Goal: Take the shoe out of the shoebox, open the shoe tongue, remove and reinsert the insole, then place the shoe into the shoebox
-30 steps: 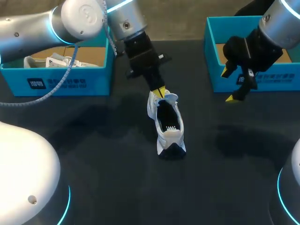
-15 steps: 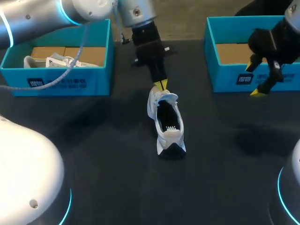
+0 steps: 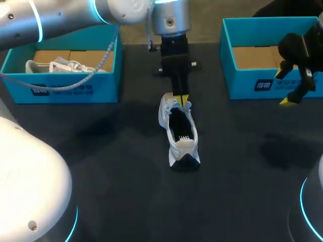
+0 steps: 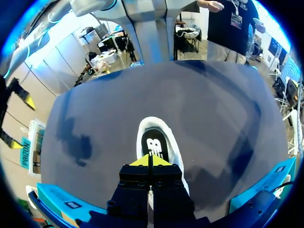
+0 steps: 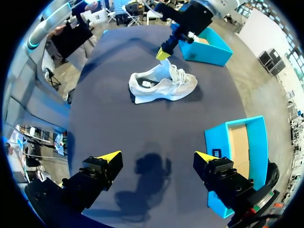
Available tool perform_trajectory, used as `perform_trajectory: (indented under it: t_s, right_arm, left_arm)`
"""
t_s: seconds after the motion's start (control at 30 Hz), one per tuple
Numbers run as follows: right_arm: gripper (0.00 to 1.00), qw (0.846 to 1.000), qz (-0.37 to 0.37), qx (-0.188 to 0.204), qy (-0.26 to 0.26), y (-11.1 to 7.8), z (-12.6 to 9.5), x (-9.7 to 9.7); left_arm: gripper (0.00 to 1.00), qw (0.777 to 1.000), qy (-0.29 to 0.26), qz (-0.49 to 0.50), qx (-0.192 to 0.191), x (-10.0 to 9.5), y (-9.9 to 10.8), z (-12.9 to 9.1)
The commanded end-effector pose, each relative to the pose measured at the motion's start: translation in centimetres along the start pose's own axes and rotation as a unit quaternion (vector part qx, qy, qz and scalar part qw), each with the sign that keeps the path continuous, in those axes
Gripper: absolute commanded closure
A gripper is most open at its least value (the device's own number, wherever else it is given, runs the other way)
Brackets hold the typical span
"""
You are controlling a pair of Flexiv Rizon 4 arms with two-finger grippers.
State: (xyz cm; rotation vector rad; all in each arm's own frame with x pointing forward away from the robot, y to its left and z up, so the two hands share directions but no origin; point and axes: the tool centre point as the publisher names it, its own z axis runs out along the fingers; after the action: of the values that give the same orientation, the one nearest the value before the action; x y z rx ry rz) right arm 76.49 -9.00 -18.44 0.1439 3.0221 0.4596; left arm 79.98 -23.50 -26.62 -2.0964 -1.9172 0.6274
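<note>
Presently, the white fabric sneaker [image 3: 185,146] with a dark navy heel stands upright on the matte black table [image 3: 242,196], outside both boxes. Its long axis runs near to far, heel toward the robot and toe away. Its dark insole [image 4: 152,145], bearing a white mark, lies exposed in the collar. At the far end of that opening the left gripper [image 3: 184,98] points steeply down from beyond the toe. Its 2 yellow tips are clenched on the thin white tongue [image 5: 163,65], which stands lifted. Judgement: the left arm is much the nearer, and any pull should follow the long axis toward the toe. The right gripper [image 3: 285,86] hangs released, well apart to the right, before the right-hand turquoise cardboard box [image 3: 242,85] with its brown floor. The left-hand box [image 3: 70,91] holds a second white shoe [image 3: 55,65].
</note>
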Motion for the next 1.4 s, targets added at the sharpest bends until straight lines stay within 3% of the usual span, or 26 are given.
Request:
perform_trajectory:
  t_s: [0.03, 0.23, 0.7, 1.4]
  right_arm:
    - [0.00, 1.000, 0.000, 0.000, 0.000, -0.1, 0.0, 0.0]
    - [0.00, 1.000, 0.000, 0.000, 0.000, -0.1, 0.0, 0.0]
    - [0.00, 1.000, 0.000, 0.000, 0.000, -0.1, 0.0, 0.0]
    - [0.00, 1.000, 0.000, 0.000, 0.000, -0.1, 0.0, 0.0]
  left_arm:
    - [1.00, 1.000, 0.030, 0.001, -0.003, -0.4, 0.2, 1.3]
    - [1.00, 0.999, 0.033, -0.002, -0.005, -0.1, 0.1, 3.0]
    - [1.00, 0.996, 0.053, -0.008, -0.066, 0.7, 0.2, 7.2]
    - [1.00, 0.992, 0.054, -0.042, -0.106, 1.2, 1.7, 10.8]
